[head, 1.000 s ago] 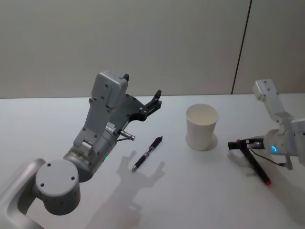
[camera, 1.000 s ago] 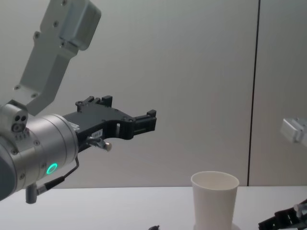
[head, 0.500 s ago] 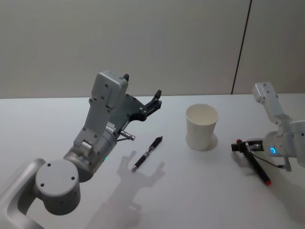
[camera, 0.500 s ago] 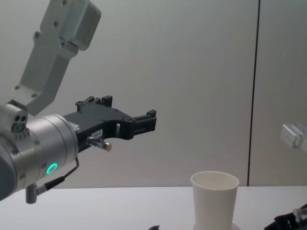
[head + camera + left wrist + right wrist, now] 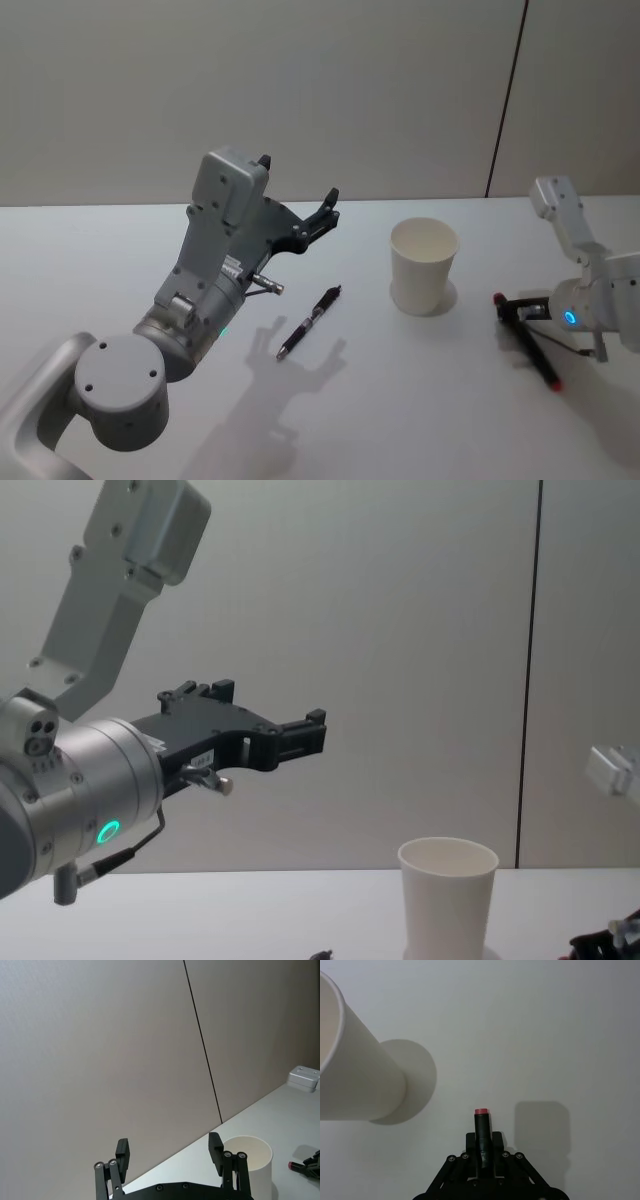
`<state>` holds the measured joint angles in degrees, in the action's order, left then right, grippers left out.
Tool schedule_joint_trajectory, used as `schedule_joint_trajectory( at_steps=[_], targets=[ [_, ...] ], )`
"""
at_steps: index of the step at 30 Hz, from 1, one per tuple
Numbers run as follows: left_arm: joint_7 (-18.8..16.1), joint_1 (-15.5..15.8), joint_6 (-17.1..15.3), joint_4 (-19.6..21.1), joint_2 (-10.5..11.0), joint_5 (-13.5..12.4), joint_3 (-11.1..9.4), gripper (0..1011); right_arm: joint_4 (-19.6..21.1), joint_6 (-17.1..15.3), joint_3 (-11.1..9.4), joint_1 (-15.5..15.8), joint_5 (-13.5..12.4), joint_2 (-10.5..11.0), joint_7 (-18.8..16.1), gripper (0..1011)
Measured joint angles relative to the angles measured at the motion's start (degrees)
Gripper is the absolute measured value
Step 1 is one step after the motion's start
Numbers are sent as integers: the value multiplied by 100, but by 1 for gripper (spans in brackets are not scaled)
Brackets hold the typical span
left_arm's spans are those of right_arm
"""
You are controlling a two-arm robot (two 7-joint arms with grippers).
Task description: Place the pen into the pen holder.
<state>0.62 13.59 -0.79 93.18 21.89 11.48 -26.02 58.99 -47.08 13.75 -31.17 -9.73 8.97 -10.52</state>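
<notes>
The pen holder [image 5: 423, 268] is a white paper cup standing upright on the table, also seen in the chest view [image 5: 447, 895] and both wrist views [image 5: 252, 1157] [image 5: 350, 1080]. A dark pen with a red end [image 5: 480, 1122] is clamped in my right gripper [image 5: 481, 1146], which sits low over the table to the right of the cup [image 5: 515, 310]. The pen slants down from the gripper [image 5: 535, 350]. A second, black pen [image 5: 310, 322] lies flat left of the cup. My left gripper [image 5: 300, 215] hangs open and empty, high above it [image 5: 169, 1150] [image 5: 290, 740].
The white table [image 5: 420, 400] is bare apart from these things. A grey wall with a dark vertical seam [image 5: 505, 100] stands behind it. The right arm's white link [image 5: 560, 215] rises at the right edge.
My right gripper has closed on the pen. The left arm, the cup and the black pen have not moved.
</notes>
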Motion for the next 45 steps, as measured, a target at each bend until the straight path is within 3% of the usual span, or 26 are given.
schedule_joint_trajectory(
  at_steps=[1, 11, 19, 34, 45],
  targets=[
    [0, 0, 0, 0, 0, 0, 0, 1004, -3, -4, -4, 0, -17, -2, 10, 179],
    [0, 0, 0, 0, 0, 0, 0, 1004, 18, -30, -47, 3, -144, -27, 79, 175],
    [0, 0, 0, 0, 0, 0, 0, 1004, 195, 146, -77, 56, -161, -10, 70, 175],
    [0, 0, 0, 0, 0, 0, 0, 1004, 648, 950, -148, 181, -146, 80, -170, 175],
    [0, 0, 0, 0, 0, 0, 0, 1004, 919, 1805, -189, 262, -105, 151, -418, 175]
  ],
)
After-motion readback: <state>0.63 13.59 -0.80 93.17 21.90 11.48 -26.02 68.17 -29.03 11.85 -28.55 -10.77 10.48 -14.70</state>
